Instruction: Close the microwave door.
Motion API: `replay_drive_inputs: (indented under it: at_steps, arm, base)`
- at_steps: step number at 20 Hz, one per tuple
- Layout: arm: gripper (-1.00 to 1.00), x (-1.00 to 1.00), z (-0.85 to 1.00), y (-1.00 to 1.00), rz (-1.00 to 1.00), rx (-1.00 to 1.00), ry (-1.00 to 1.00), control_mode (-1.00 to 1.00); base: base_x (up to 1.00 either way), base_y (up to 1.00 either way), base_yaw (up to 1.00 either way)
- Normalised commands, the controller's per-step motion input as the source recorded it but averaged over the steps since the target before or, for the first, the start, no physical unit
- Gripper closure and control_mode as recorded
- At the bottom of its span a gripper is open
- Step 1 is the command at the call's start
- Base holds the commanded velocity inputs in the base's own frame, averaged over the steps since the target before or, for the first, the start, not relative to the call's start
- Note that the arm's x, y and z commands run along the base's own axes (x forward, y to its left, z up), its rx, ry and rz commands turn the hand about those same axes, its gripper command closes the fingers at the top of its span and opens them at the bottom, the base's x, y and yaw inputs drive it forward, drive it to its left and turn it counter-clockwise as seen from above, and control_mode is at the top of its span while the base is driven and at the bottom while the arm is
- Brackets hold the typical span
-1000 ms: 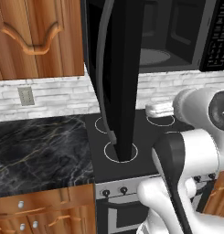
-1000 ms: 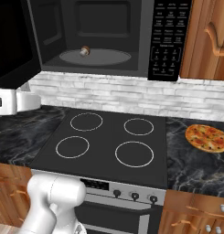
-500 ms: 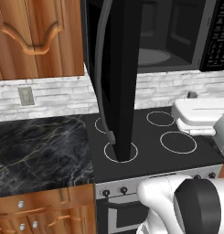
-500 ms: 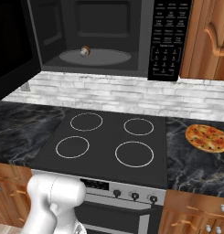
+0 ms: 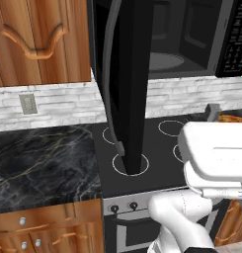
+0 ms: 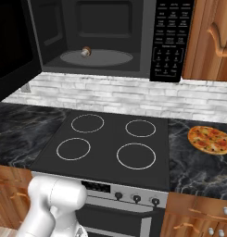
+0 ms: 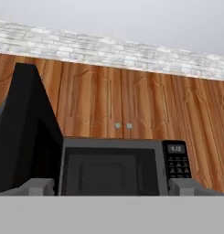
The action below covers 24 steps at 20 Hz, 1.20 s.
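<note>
With the microwave door (image 5: pixel 126 84) swung fully open at the left of the microwave (image 6: pixel 110 37), and my hand open and empty, a misjudged approach risks glancing off the door's edge.

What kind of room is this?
A kitchen, it seems: a black stove with ring burners, an open microwave above it with its door swung wide, and a pizza on the counter.

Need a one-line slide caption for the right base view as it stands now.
Microwave door swung wide open at left, a small round item on the turntable, stove below, pizza on the counter at right.
</note>
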Motion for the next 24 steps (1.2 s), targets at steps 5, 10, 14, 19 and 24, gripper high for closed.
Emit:
replay_drive_inputs:
  at_steps: [5,10,14,19,24]
  arm:
    - [-1.0,-0.97,0.03,0.75,0.0,-0.02,-0.1,-1.0]
    - [-1.0,0.21,0.0,0.96,-0.1,-0.13,0.0,-1.0]
    - [-1.0,0.98,-0.08,0.92,-0.31,-0.2,0.12,-1.0]
    - [-1.0,1.0,-0.23,0.62,-0.44,-0.23,0.2,-1.0]
    - [-1.0,1.0,-0.22,0.54,-0.41,-0.23,0.17,-1.0]
  base:
    - [0.0,0.0,0.0]
    - [0.0,0.0,0.0]
    - [0.0,0.0,0.0]
    - [0.0,0.0,0.0]
    - [0.0,0.0,0.0]
